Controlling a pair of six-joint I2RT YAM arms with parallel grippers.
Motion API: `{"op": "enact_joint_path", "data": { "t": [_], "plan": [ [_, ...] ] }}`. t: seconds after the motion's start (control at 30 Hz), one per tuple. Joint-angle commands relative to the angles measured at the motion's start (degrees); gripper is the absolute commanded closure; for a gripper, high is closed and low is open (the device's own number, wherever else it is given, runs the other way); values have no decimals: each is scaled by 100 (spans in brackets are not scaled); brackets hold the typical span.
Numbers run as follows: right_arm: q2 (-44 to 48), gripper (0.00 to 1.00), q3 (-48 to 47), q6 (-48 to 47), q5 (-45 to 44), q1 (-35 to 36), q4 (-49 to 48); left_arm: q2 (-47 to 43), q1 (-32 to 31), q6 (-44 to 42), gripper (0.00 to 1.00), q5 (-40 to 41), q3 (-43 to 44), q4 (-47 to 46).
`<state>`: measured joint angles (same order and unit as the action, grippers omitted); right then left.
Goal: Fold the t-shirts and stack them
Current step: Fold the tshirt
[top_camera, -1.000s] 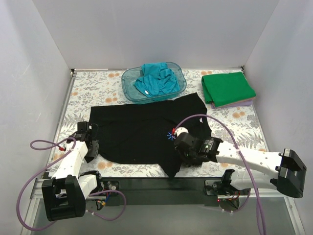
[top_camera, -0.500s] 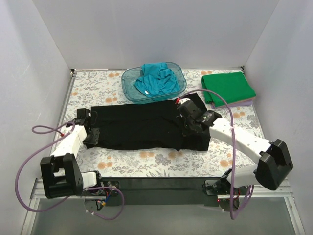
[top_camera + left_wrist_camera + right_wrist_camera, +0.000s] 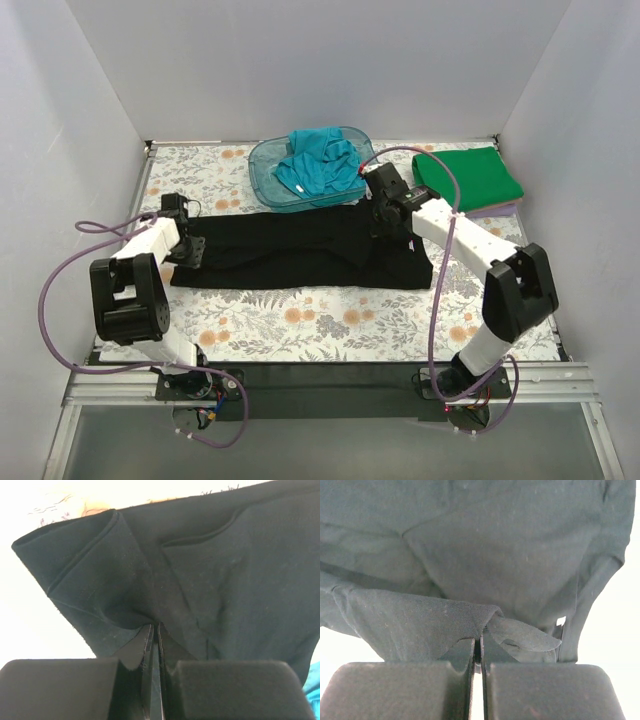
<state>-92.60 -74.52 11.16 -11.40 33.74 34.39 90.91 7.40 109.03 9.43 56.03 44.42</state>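
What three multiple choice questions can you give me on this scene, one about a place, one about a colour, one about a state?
1. Where is the teal t-shirt? A. in the blue plastic tub; B. flat on the table; C. draped over an arm.
2. What colour is the folded t-shirt at the far right? A. red; B. white; C. green.
3. How are the left gripper and right gripper? A. both open; B. both shut on the black t-shirt; C. one open, one shut.
Answers: 1 A, it lies bunched inside the tub. 2 C, the top view shows it bright green. 3 B, each wrist view shows black cloth pinched between closed fingers.
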Motion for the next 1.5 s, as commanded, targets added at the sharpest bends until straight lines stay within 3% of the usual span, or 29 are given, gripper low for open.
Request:
{"op": "enact_joint_path", "data": {
  "t": [0.0,0.17,0.2,0.3,0.33,0.37,0.47,0.6,0.73,0.8,0.83,0.97,1.03,1.13,1.2,1.3,1.47],
  "plan": [
    [-319,99,-484,-386,190,-156,-205,67,16,4,100,94,268,75],
    [-811,99,-818,-457,270,-262,-205,241,16,-100,100,200,531,14],
    [-856,99,-836,-448,252,-280,-205,321,25,-206,95,121,688,-12],
    [-1067,99,-1002,-439,112,-315,-205,725,25,-348,49,15,944,84],
    [-1146,99,-1064,-413,77,-332,-205,804,33,-339,41,32,1006,93],
    [-1321,99,-1143,-413,68,-350,-196,875,34,-339,23,6,1024,84],
    [-1742,98,-1520,-351,286,-447,-179,1033,95,-330,6,-29,1199,84],
    [-2209,73,-2030,-237,279,-578,-143,1060,174,-286,4,58,1708,171],
    [-2631,59,-2663,-71,-108,-727,-143,1069,253,-163,3,340,2445,400],
    [-2676,41,-2848,105,-213,-815,-126,1130,297,-320,2,419,2823,374],
    [-2580,39,-2901,193,-188,-877,-108,1217,323,-374,2,367,3087,444],
    [-1772,27,-1947,194,487,-895,-143,1079,332,-663,2,288,3100,700],
    [-827,2,-694,176,1826,-878,-571,344,332,-953,2,-351,2102,184],
    [-138,2,663,299,2729,-755,-1502,-738,332,-1182,2,-934,625,-600],
    [-57,2,921,290,2906,-631,-1620,-1118,332,-1139,2,-934,217,-637],
    [-258,2,913,281,2749,-377,-1778,-1558,332,-1103,2,-899,-75,-584],
    [-830,5,667,414,2687,-245,-1883,-1744,332,-1104,2,-470,197,-66]
  ]
}}
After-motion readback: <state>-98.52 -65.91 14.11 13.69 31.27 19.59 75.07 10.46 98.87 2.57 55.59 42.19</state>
